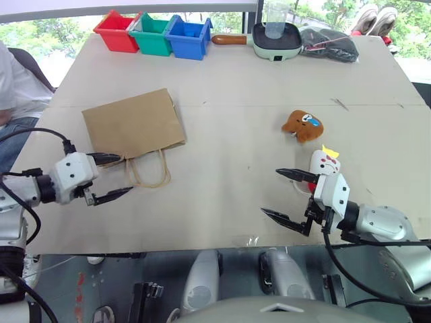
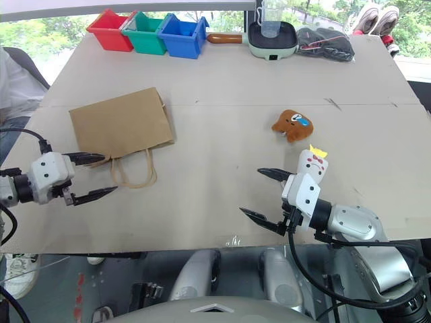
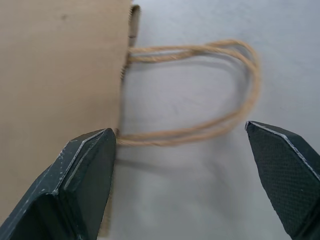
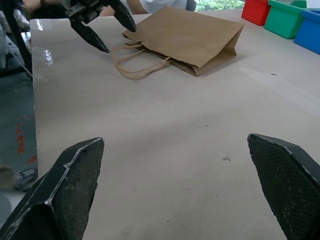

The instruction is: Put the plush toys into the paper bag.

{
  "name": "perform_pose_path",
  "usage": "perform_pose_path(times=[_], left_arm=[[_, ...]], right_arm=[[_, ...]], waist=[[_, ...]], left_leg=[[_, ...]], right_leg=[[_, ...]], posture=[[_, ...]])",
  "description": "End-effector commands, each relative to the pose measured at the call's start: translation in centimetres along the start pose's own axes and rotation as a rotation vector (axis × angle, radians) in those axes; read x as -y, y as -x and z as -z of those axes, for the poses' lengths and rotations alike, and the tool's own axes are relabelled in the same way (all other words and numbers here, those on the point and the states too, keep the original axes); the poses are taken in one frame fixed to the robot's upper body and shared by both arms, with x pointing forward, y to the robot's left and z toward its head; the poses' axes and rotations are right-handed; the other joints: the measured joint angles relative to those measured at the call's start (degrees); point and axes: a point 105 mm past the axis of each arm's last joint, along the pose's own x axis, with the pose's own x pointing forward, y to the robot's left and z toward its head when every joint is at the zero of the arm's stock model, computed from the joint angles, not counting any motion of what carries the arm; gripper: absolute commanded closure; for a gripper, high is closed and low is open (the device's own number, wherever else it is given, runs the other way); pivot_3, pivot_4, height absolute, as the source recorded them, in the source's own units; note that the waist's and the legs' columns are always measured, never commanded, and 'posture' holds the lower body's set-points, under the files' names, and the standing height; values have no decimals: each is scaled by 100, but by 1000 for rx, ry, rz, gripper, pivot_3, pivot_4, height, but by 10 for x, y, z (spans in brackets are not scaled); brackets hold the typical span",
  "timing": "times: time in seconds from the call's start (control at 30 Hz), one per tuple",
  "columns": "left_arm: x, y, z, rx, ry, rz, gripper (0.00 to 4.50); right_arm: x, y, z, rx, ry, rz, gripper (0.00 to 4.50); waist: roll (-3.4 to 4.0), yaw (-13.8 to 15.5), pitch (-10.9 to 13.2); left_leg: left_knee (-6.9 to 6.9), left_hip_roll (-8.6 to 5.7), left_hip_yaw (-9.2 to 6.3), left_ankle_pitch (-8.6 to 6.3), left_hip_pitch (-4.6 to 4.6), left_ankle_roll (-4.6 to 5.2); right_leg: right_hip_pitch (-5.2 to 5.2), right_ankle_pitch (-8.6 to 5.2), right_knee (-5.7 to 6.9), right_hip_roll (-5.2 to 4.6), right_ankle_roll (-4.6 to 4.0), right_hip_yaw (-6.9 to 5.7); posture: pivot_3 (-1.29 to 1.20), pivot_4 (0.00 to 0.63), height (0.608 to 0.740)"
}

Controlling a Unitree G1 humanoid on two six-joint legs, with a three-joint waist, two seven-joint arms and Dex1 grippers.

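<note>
The brown paper bag (image 1: 135, 124) lies flat on the table's left half, its twisted handles (image 1: 149, 171) pointing toward the near edge. My left gripper (image 1: 116, 176) is open just left of the handles, one finger at the bag's near corner; in the left wrist view the handles (image 3: 210, 90) loop between its fingers. The brown plush toy (image 1: 303, 125) lies on the right half. The white-and-red plush toy (image 1: 324, 161) with a yellow tuft sits nearer, just behind my right gripper (image 1: 288, 196), which is open and empty, pointing left across the table.
Red (image 1: 116, 31), green (image 1: 151, 35) and blue (image 1: 188, 38) bins stand at the far left edge. A pan (image 1: 276, 39) holding a clear cup and a dark bag (image 1: 328, 44) sit at the far right. A person's sleeve (image 1: 13, 81) shows at the left.
</note>
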Motion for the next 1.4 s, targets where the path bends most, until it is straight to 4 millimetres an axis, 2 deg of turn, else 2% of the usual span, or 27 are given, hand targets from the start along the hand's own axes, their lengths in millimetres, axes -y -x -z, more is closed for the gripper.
perform_pose_path(times=[0.03,0.1,0.23,0.3,0.33,0.37,0.47,0.53,0.6,0.67,0.73,0.83,0.9,1.03,1.1,1.2,1.27,1.4], left_arm=[[-7,-6,-5,13,-37,-32,257],[-7,-7,-6,17,-33,-24,857],[-6,-10,-11,61,3,-17,2697],[-4,-14,-23,143,83,-2,3689],[-2,-19,-36,213,156,9,4249],[-1,-21,-45,259,208,23,4417],[1,-30,-76,381,340,50,4417],[3,-39,-103,471,410,81,4417],[12,-50,-131,543,433,132,4500],[17,-56,-150,588,444,165,4500],[24,-62,-170,650,458,208,4500],[31,-68,-180,682,462,244,4500],[29,-69,-182,702,470,238,4500],[26,-71,-190,740,460,216,4500],[23,-72,-196,770,456,175,4500],[16,-70,-197,796,466,94,4500],[13,-66,-198,810,466,57,4500],[-12,-54,-201,833,417,-167,4500]], right_arm=[[-4,-1,-14,49,43,-14,0],[-4,-1,-14,51,43,-12,0],[-3,-2,-14,52,39,-7,0],[-3,-2,-12,51,23,0,0],[-1,-4,-10,52,0,13,0],[0,-6,-9,53,-17,21,0],[4,-14,-6,50,-43,36,0],[11,-27,-1,38,-66,55,0],[28,-49,2,55,-93,115,524],[35,-70,1,70,-113,116,1204],[43,-100,1,71,-111,103,2263],[49,-132,0,80,-123,65,3758],[46,-148,-1,90,-153,7,4479],[35,-171,4,75,-175,-95,4479],[27,-183,17,39,-175,-144,4479],[20,-197,37,-6,-188,-130,4479],[15,-205,42,-21,-185,-118,4479],[8,-218,53,-71,-188,-72,4479]], waist=[[0,5,0],[-1,0,-1],[-1,-4,0],[-1,-5,0],[-1,-3,0],[-2,4,-1],[-4,-2,-1],[-5,-11,-2],[-8,-19,-3],[-3,-23,-1],[-4,-42,-1],[-3,-57,-1],[-3,-65,-1],[-2,-26,0],[-3,-34,0],[-3,-46,-1],[-4,-55,-1],[-4,-133,-3]], left_leg=[[0,0,0,0,0,0],[1,0,1,0,0,0],[0,0,-1,0,0,0],[1,0,0,0,0,0],[1,1,0,0,-1,0],[4,0,-1,0,-2,0],[11,1,-6,0,-5,0],[15,0,-7,0,0,0],[20,-1,-7,0,4,0],[22,-2,-9,1,7,-1],[22,-3,-5,1,15,-1],[20,-4,-6,2,9,-2],[18,-4,-8,2,6,-2],[17,-6,-9,2,-4,-2],[18,-7,-7,2,-3,-2],[18,-6,-9,2,4,-2],[16,-6,-9,2,3,-2],[16,-5,-13,2,6,-3]], right_leg=[[0,0,0,0,0,0],[0,0,0,0,0,1],[0,0,3,1,0,0],[0,0,4,1,0,0],[0,0,4,0,0,1],[0,0,5,-1,0,0],[1,0,10,-1,0,-2],[1,0,21,0,0,0],[0,0,34,1,0,1],[-2,0,47,6,-1,6],[-3,0,62,10,-2,17],[-17,0,74,14,-3,21],[-23,0,75,15,-4,19],[-27,0,70,9,-4,13],[-27,0,71,9,-4,16],[-25,1,75,13,-4,16],[-26,1,75,13,-5,17],[-26,1,80,13,-5,16]], posture=[[0,150,740],[0,150,740],[0,150,740],[0,150,740],[0,150,740],[0,150,740],[0,150,740],[0,150,740],[0,150,740],[0,150,740],[0,150,740],[0,150,740],[0,150,740],[0,150,740],[0,150,740],[0,150,740],[0,150,740],[0,150,740]])
